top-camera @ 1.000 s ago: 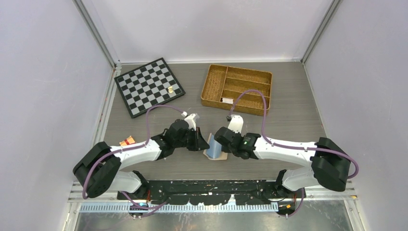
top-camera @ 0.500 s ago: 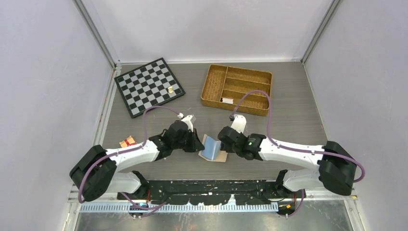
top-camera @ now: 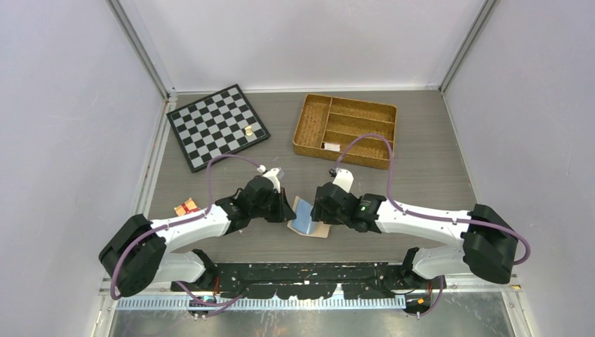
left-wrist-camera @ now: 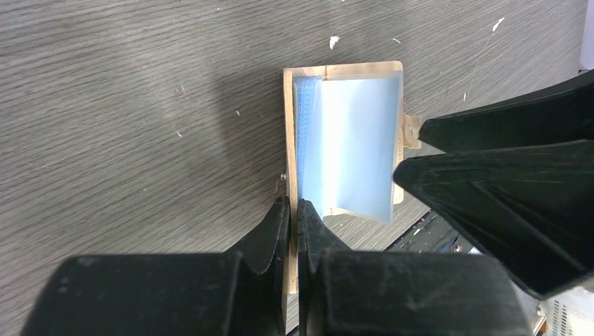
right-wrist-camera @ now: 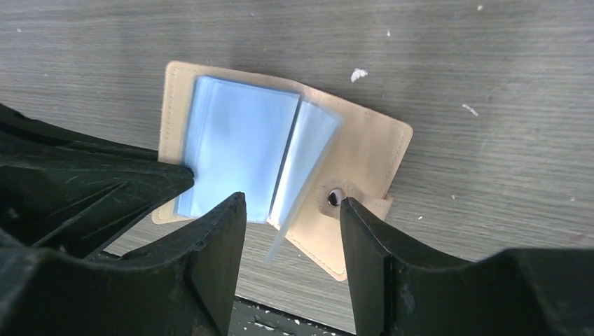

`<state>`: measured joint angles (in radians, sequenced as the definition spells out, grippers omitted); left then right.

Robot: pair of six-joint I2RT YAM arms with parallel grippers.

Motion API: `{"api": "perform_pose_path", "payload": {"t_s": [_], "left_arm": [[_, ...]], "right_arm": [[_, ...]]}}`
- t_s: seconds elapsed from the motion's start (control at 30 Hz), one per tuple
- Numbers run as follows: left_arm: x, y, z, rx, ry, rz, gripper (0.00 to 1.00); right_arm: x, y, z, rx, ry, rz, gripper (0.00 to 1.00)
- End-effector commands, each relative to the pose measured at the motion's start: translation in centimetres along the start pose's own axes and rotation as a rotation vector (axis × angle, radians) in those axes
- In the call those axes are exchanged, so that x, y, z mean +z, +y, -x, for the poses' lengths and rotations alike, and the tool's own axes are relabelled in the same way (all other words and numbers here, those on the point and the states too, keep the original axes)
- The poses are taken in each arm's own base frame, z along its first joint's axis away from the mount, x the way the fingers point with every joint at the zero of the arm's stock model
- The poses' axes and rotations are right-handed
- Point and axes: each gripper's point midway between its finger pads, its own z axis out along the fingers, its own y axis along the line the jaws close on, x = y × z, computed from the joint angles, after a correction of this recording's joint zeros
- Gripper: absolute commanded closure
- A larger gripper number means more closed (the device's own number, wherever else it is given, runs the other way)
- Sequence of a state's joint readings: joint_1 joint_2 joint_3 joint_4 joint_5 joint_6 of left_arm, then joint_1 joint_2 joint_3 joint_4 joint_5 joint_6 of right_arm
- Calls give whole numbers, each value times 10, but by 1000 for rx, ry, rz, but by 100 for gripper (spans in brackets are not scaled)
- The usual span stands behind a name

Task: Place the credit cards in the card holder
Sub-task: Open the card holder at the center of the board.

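The card holder (top-camera: pixel 317 229) is a peach-beige wallet lying spread open on the table between both arms. Its pale blue clear sleeves (right-wrist-camera: pixel 238 143) fan up from the middle, one sheet standing loose. My left gripper (left-wrist-camera: pixel 294 206) is shut on the edge of the holder's left flap (left-wrist-camera: pixel 289 140), which stands on edge. My right gripper (right-wrist-camera: pixel 293 203) hangs open just over the snap tab (right-wrist-camera: pixel 335 197) and the right flap (right-wrist-camera: pixel 378 147), gripping nothing. I cannot make out the credit cards as separate things; a deeper blue edge (left-wrist-camera: pixel 302 126) shows among the sleeves.
A small orange-red packet (top-camera: pixel 186 206) lies by the left arm. At the back stand a chessboard (top-camera: pixel 217 126) with one pale piece (top-camera: pixel 248 130) and a woven divided tray (top-camera: pixel 345 130) holding a white item (top-camera: pixel 331 146). The table's near edge runs just below the holder.
My right gripper has opened and let go of the card holder. The holder, held upright a second ago, now lies spread flatter. Both grippers shifted slightly left.
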<state>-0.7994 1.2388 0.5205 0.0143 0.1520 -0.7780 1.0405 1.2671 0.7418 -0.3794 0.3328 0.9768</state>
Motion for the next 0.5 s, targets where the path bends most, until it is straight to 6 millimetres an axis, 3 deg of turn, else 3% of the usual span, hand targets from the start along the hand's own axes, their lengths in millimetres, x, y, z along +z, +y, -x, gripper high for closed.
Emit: {"api": "perform_pose_path", "payload": {"t_s": [0.0,0.13,0.27,0.37,0.47], "left_arm": [[-6,-13,13,22,-40,-26,100],[-7,-18,14,23,-45,-56,100],[-8,-29,14,29,-52,-121,100],[-8,-37,16,31,-58,-172,100],[-6,-42,13,32,-47,-201,100]], "right_arm": [[8,13,-9,63,36,29,43],[20,6,-21,68,67,4,48],[30,-6,-29,63,69,-39,77],[37,-15,-35,57,76,-72,89],[42,-19,-39,59,81,-87,95]]}}
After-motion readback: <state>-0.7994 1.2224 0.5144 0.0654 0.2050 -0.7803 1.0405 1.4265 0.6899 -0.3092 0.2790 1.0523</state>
